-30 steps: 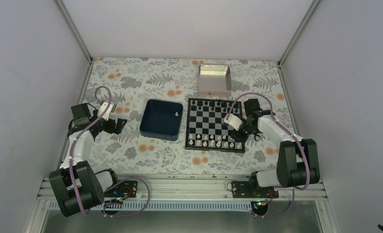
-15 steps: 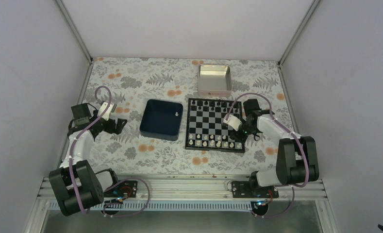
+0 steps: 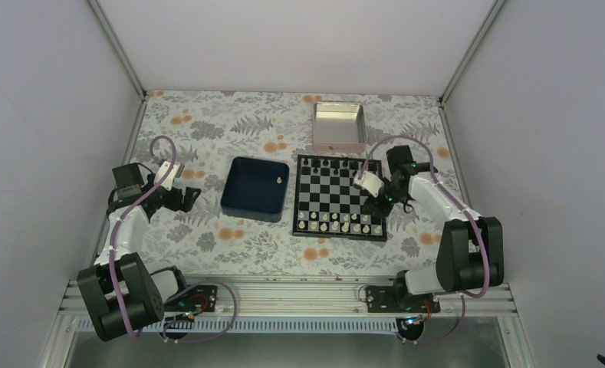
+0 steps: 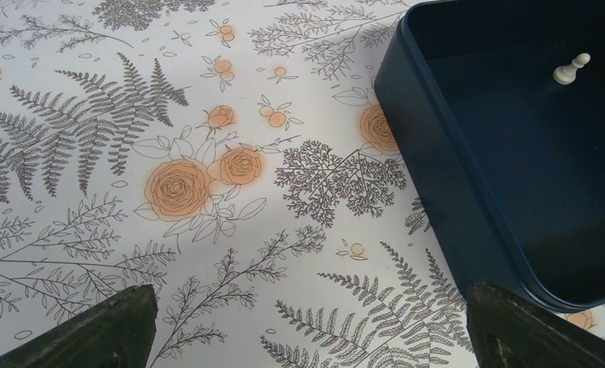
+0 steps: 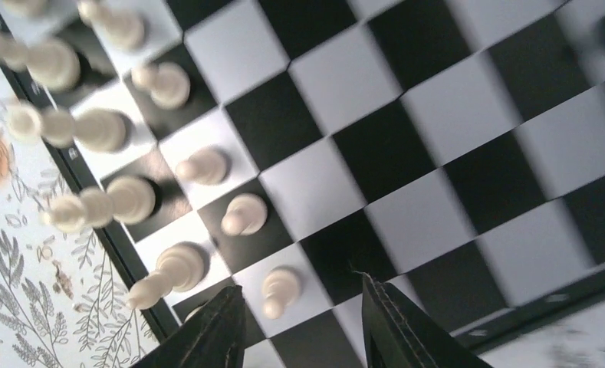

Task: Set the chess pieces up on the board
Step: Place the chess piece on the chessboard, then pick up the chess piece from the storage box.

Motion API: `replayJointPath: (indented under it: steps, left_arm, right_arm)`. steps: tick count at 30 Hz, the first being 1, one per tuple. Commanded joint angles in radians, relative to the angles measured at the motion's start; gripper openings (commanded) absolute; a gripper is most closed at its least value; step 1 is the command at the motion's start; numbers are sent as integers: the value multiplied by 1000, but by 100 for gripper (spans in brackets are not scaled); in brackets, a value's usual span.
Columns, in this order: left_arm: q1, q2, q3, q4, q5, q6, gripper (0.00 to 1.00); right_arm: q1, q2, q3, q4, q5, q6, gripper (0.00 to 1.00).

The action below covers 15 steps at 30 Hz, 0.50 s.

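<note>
TABLETOP CHESS RIG: The right pincer point(image 3: 373, 205) hangs over the near right corner of the board point(image 3: 337, 192), fingers point(image 5: 215, 330) parted and gripping nothing. A cream pawn point(image 5: 280, 291) stands on a white square btwn them, closer to one finger, w/ room to the other. The white chess pieces point(image 3: 337, 223) line the board's two near rows, hard by its black rim. The right wrist view shows them crowded along that edge, some blurred, w/ bare squares beyond. Black pieces point(image 3: 345, 163) sit along the far row, and the middle rows lie open. A lone white piece point(image 4: 571, 70) sits in the dark blue tray point(image 3: 241, 201), nr its right wall. The tray lies just left of the board, w/ a narrow strip of floral tabletop point(image 3: 207, 126) btwn the two. The left pincer point(image 3: 189, 193) hovers low over bare cloth left of the tray, fingers spread wide & holding nothing, apart from the tray's wall. A silver tin point(image 3: 339, 130) rests just beyond the board's far edge, nr the back wall.
</note>
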Motion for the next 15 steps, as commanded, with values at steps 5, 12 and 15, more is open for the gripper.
replayJointPath:
  steps: [5, 12, 15]
  left_arm:
    - [6, -8, 4, 18, 21, 13, 100]
    - [7, -34, -4, 21, 32, 17, 100]
    - [7, -43, -7, 21, 36, 19, 100]
  right_arm:
    - [58, -8, 290, -132, -65, 50, 43]
    - [388, 124, 543, -143, 25, 202, 46]
    - [515, 206, 674, -138, 55, 235, 50]
